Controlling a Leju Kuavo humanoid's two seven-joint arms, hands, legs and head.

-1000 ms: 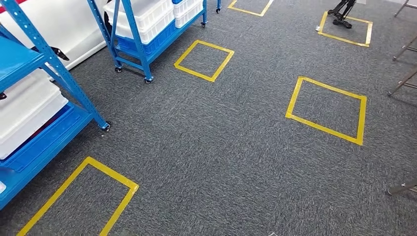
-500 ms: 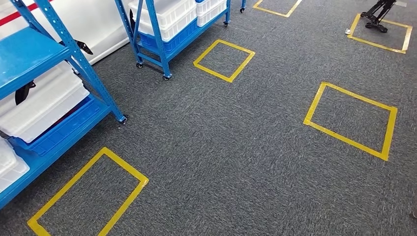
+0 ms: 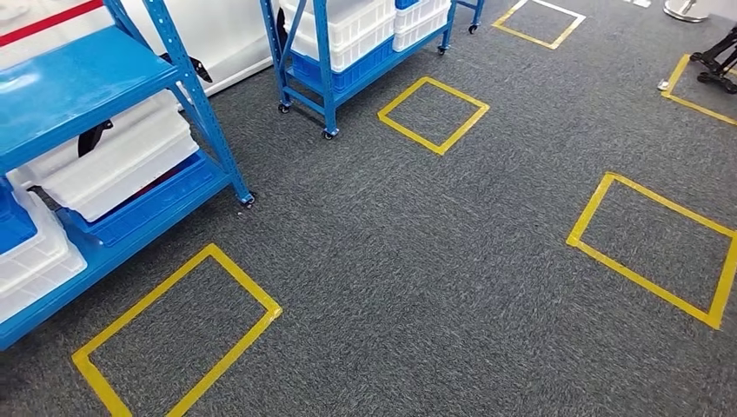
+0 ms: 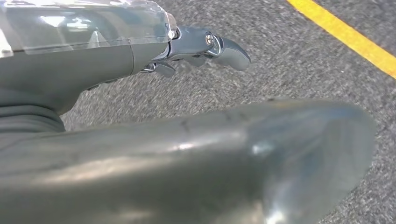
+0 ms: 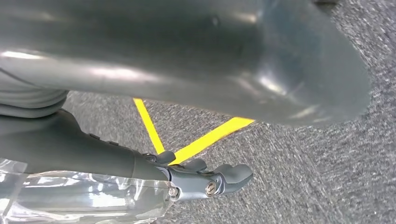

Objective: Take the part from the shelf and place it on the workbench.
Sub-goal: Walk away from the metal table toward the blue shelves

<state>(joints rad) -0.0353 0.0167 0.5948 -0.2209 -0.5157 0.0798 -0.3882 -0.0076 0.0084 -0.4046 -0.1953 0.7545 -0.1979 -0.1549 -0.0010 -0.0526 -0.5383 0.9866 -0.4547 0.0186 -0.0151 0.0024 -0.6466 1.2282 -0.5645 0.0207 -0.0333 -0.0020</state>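
Head view looks down on grey carpet [image 3: 417, 261] marked with yellow tape squares: one close at lower left [image 3: 178, 334], one mid-floor [image 3: 433, 113], one at right [image 3: 656, 248], another far back [image 3: 539, 19]. A blue shelf [image 3: 96, 78] stands at the left edge, beside the near tape square; its lower levels carry white trays [image 3: 113, 161] stacked over a blue bin [image 3: 143, 208], with more white trays [image 3: 35, 261] lower at the far left. Small dark items poke out near the white trays and by the shelf post, too small to tell whether any is the part; where the part lies cannot be told. A second blue shelf on wheels [image 3: 326, 69] stands farther back, loaded with white crates [image 3: 348, 26] over a blue bin. A black stand [image 3: 717, 65] sits on tape at the far right edge. Left wrist view: the left hand [image 4: 201, 46] hangs over carpet near a yellow tape line, fingers loosely bent, nothing in them. Right wrist view: the right hand [image 5: 205, 179] hangs over carpet above a corner of yellow tape, fingers likewise slightly curled and apart, holding nothing. Both hands are partly wrapped in clear plastic at the wrist.
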